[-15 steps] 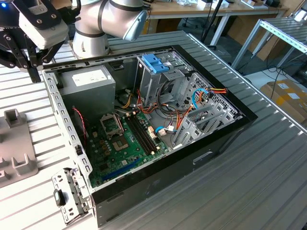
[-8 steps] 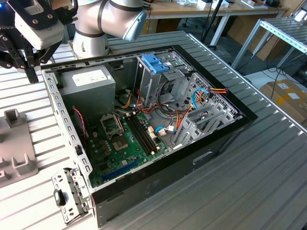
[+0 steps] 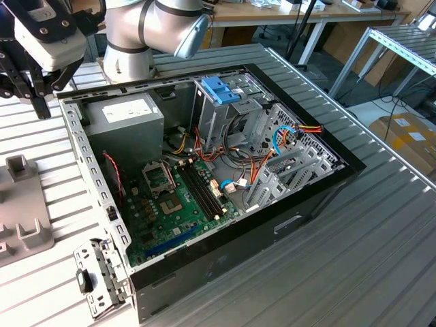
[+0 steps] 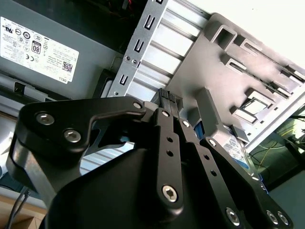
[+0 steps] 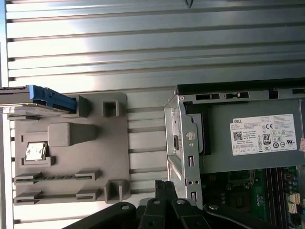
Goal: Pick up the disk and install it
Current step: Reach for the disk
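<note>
1. Pincer (image 4: 167, 95) was narrow in both wrist views: its two fingertips were pressed against each other with nothing between them, so it carried nothing.
2. It hung above the ribbed table (image 5: 152, 43), over the bare strip between the grey fixture (image 5: 114, 143) and the corner of the open computer case (image 3: 306, 204). In the exterior view it was high on the exterior view's left, close to that corner.
3. The disk (image 5: 50, 98) sat in a slot on the side of the fixture far from the case, with the blue end of its carrier toward the middle of the fixture. It seemed raised on its long edge, perhaps leaning; the exact tilt I could not tell.
4. I judge that it was kept this way so that its flat sides were free for two fingers to close on them.
5. The case lay on its side without a cover, so the drive cage with the blue latch piece (image 3: 221, 88) faced upward. I think this made it reachable from above.
6. The disk was well apart from the pincer and did not touch it; the slots and pockets of the fixture lay between them. The pincer was nearer to the case frame than to the disk, so the pick was not yet made.
</note>
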`<state>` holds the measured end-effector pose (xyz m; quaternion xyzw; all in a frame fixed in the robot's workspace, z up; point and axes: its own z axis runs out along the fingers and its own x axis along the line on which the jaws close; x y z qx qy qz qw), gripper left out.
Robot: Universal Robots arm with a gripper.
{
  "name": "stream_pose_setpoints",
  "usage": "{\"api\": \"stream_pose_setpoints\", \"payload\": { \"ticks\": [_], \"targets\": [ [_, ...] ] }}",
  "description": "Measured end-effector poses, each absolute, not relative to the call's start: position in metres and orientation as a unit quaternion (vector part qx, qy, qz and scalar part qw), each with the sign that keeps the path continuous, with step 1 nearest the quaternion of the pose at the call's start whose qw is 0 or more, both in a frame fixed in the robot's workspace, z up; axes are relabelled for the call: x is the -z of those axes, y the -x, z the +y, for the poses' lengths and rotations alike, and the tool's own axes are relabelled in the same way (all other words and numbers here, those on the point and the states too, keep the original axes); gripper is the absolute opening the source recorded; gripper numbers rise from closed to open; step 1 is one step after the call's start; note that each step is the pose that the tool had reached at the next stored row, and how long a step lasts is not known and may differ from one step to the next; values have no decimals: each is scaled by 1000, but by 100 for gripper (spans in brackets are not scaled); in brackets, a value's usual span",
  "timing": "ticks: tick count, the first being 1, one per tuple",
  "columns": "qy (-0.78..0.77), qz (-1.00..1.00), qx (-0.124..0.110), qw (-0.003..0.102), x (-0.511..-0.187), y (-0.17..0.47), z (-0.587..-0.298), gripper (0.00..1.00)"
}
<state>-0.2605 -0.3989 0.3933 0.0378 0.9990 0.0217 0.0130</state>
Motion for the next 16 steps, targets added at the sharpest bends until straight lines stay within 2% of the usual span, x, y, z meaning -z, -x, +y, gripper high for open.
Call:
{"api": "stream_pose_setpoints", "payload": {
  "ticks": [16],
  "targets": [
    [-38,999,-22,13,-393,269,-399,11]
  ]
}}
